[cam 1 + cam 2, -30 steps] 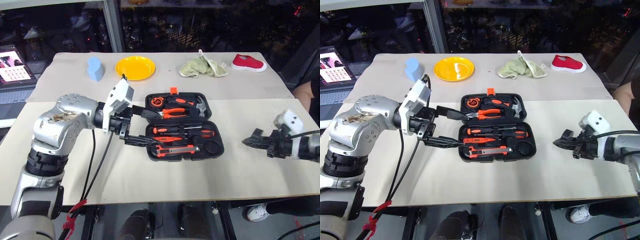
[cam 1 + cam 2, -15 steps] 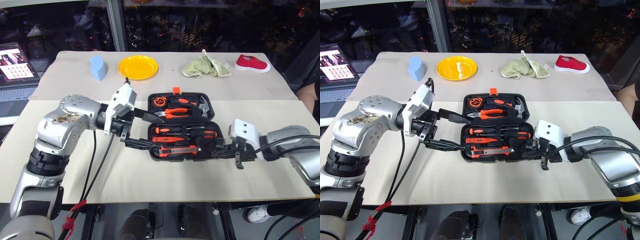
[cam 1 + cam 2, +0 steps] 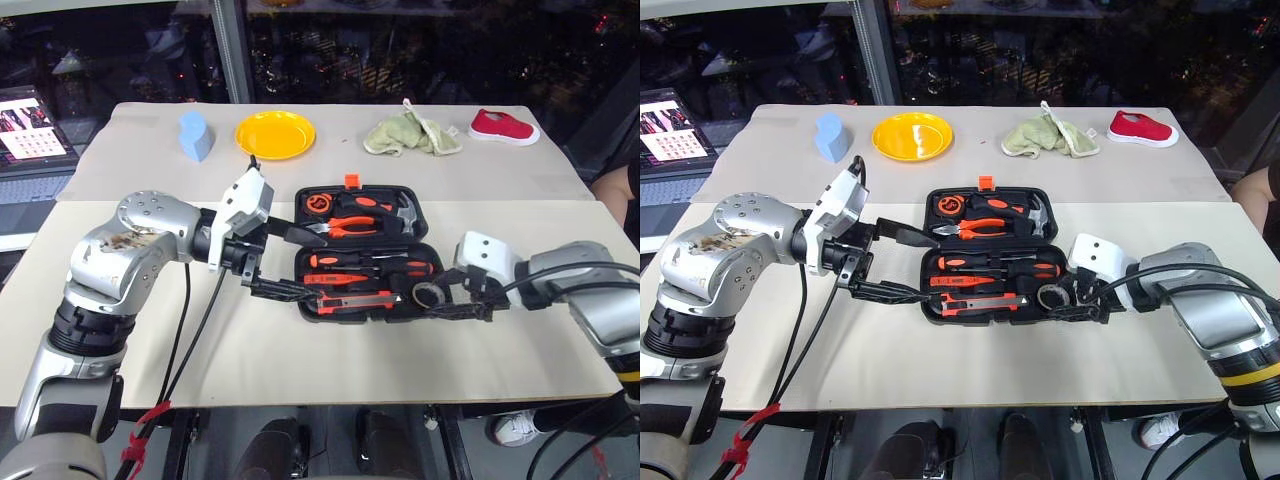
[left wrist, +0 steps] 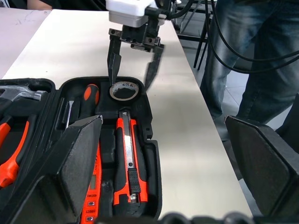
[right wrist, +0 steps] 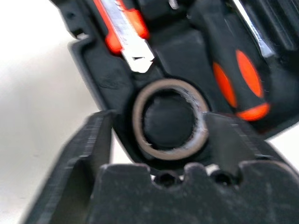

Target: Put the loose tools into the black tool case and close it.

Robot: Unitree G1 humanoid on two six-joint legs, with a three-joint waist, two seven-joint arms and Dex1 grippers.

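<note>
Now the right gripper (image 3: 1077, 300) hangs with its fingers spread on either side of the grey tape roll (image 3: 1051, 295), which sits in the round recess at the right end of the black tool case (image 3: 992, 262). At its left edge, the left gripper (image 3: 902, 262) gapes empty. With the utility knife (image 3: 975, 301) and screwdrivers (image 3: 995, 269) seated, closing the lid seems next.

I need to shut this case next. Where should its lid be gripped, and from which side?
Take the case lid at its far rim by the orange latch, reaching from behind. It lies flat open, hinged along the middle, so that edge swings up and over toward the robot.
</note>
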